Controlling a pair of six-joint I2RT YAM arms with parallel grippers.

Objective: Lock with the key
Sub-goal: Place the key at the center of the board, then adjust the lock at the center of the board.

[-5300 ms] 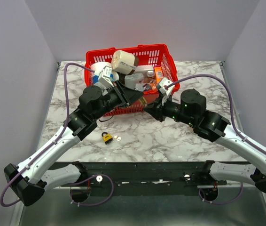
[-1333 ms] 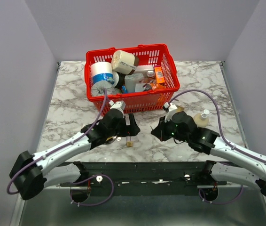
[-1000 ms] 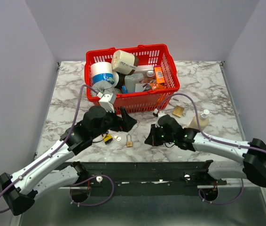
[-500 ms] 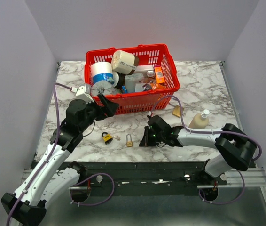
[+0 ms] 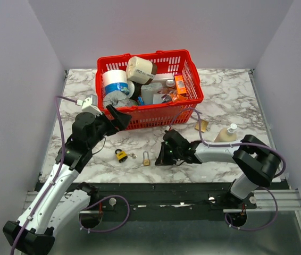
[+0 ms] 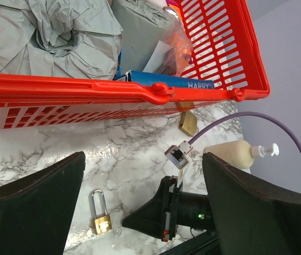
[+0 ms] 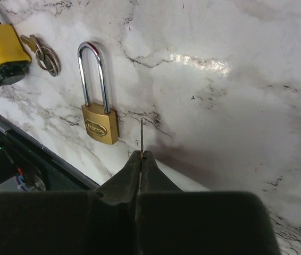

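A small brass padlock (image 7: 98,123) lies flat on the marble, its steel shackle pointing away from me; it also shows from above (image 5: 147,159) and in the left wrist view (image 6: 101,220). My right gripper (image 7: 141,155) sits low just right of this padlock (image 5: 157,161), shut on a thin key (image 7: 141,135) that sticks out edge-on past the fingertips, beside the lock body and apart from it. My left gripper (image 5: 119,118) hangs wide open and empty in front of the red basket's left front, well away from the locks (image 6: 142,159).
A yellow padlock (image 5: 120,155) with keys on a ring (image 5: 133,155) lies left of the brass one. The red basket (image 5: 193,93) full of goods stands behind. A soap bottle (image 5: 226,135) and a tan padlock (image 5: 201,125) lie right. The table's front edge is close.
My left gripper has drawn back from beside the locks up to the basket front and has opened wide. My right gripper has closed on the key and brought it down close to the brass padlock.
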